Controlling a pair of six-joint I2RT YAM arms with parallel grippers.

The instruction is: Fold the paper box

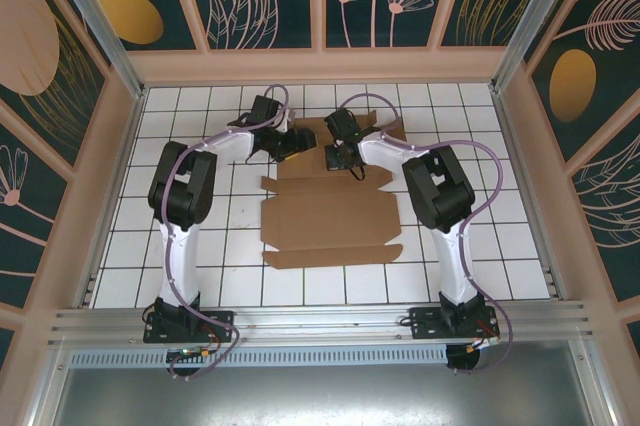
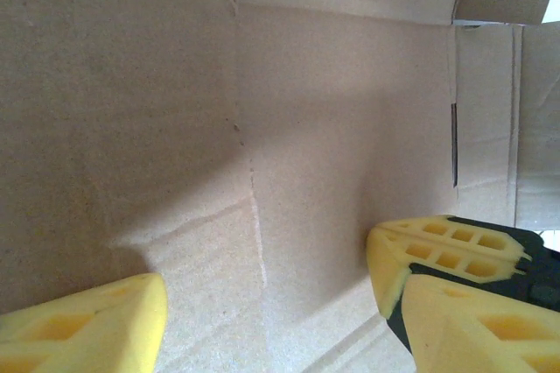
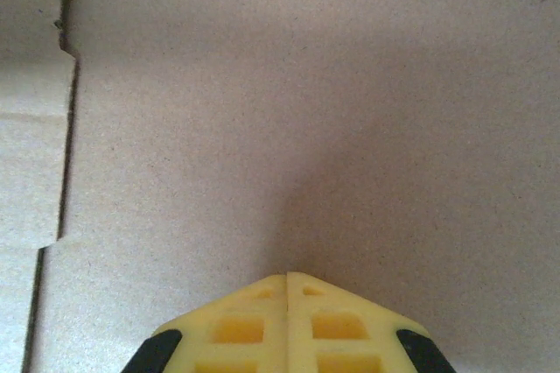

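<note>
The paper box is a brown die-cut cardboard sheet lying mostly flat on the white tiles at mid-table, its flaps spread out. Both arms reach over its far end. My left gripper hovers at the far left part of the sheet. In the left wrist view its yellow fingers stand wide apart over creased cardboard, and the left gripper holds nothing. My right gripper is shut. In the right wrist view the right gripper points its joined tips down at the bare cardboard panel, close to or touching it.
The white tiled table is walled by tan frames with patterned panels on three sides. A metal rail runs along the near edge, where both arm bases sit. Open tiles lie left and right of the sheet.
</note>
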